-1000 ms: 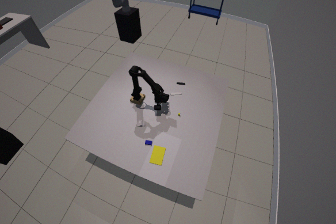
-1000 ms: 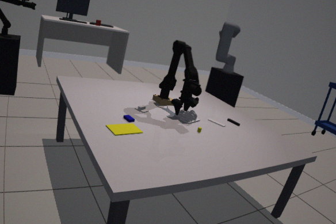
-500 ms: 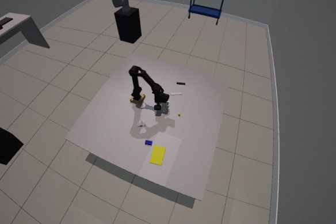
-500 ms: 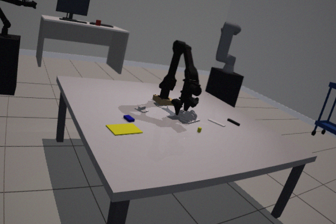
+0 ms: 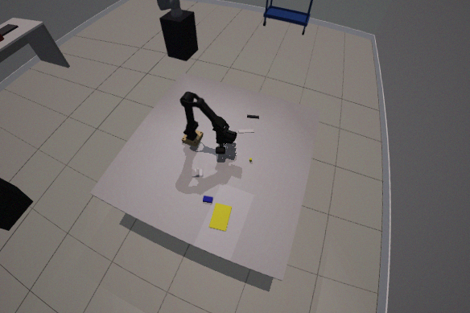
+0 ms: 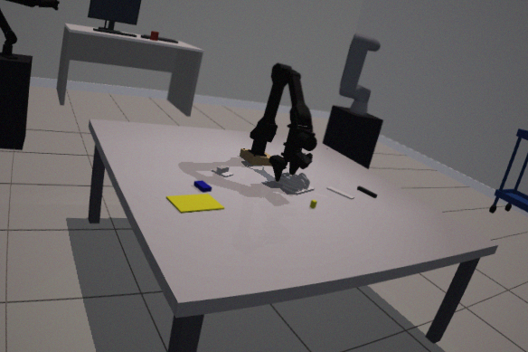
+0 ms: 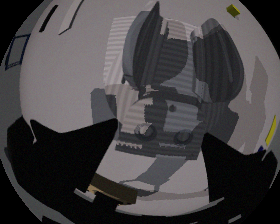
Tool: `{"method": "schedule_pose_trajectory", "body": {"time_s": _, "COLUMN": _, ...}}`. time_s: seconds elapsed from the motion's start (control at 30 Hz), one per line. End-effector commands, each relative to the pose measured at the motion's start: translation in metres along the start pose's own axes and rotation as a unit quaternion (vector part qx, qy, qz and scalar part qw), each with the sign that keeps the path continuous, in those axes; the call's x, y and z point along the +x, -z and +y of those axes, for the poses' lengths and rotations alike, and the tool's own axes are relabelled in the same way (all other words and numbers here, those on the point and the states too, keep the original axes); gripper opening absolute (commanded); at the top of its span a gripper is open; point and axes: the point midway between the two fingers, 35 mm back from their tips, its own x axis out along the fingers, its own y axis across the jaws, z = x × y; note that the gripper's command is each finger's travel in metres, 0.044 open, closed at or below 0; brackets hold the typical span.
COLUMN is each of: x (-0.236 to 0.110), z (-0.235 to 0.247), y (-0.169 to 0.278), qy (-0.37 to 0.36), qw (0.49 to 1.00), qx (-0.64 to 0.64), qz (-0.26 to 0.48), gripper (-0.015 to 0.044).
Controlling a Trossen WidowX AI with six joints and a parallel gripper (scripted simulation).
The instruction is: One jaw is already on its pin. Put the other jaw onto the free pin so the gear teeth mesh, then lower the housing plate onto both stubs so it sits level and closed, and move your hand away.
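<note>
On the pale table [image 5: 161, 170] [image 6: 289, 245], the gripper [image 5: 225, 151] [image 6: 286, 178] [image 7: 161, 131] stands wide, above the jaw assembly [image 6: 296, 183] [image 7: 178, 107].

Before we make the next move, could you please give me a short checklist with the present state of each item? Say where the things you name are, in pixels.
1. Gripper [image 5: 223, 149] [image 6: 285, 176] [image 7: 161, 127] open: ok.
2. Nothing held by it: ok.
3. Gripper well away from the mechanism [image 5: 231, 150] [image 6: 297, 183] [image 7: 163, 50]: not ok, it hangs low over it.
4. Small yellow cylinder [image 5: 250, 159] [image 6: 313, 204] [image 7: 233, 10] apart from the mechanism: ok.
5. Gear teeth meshed: cannot tell, shadow and coarse detail hide the contact.
6. Housing plate level on both stubs: cannot tell.
</note>
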Motion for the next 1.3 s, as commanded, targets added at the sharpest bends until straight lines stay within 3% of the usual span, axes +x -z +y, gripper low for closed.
{"method": "schedule_pose_trajectory", "body": {"time_s": 0.0, "x": 0.0, "z": 0.0, "y": 0.0, "qy": 0.0, "qw": 1.0, "qx": 0.0, "qz": 0.0, "gripper": 0.044}}
{"method": "schedule_pose_trajectory", "body": {"time_s": 0.27, "x": -0.007, "z": 0.0, "y": -0.001, "qy": 0.0, "qw": 1.0, "qx": 0.0, "qz": 0.0, "gripper": 0.044}}
{"method": "schedule_pose_trajectory", "body": {"time_s": 0.5, "x": -0.074, "z": 0.001, "y": 0.002, "qy": -0.001, "qw": 1.0, "qx": 0.002, "qz": 0.001, "gripper": 0.044}}
{"method": "schedule_pose_trajectory", "body": {"time_s": 0.67, "x": -0.07, "z": 0.0, "y": 0.0, "qy": 0.0, "qw": 1.0, "qx": 0.003, "qz": 0.0, "gripper": 0.044}}
{"method": "schedule_pose_trajectory", "body": {"time_s": 0.83, "x": -0.123, "z": 0.01, "y": 0.023, "qy": -0.002, "qw": 1.0, "qx": 0.002, "qz": 0.002, "gripper": 0.044}}
{"method": "schedule_pose_trajectory", "body": {"time_s": 1.27, "x": -0.125, "z": 0.011, "y": 0.024, "qy": -0.002, "qw": 1.0, "qx": 0.002, "qz": 0.002, "gripper": 0.044}}
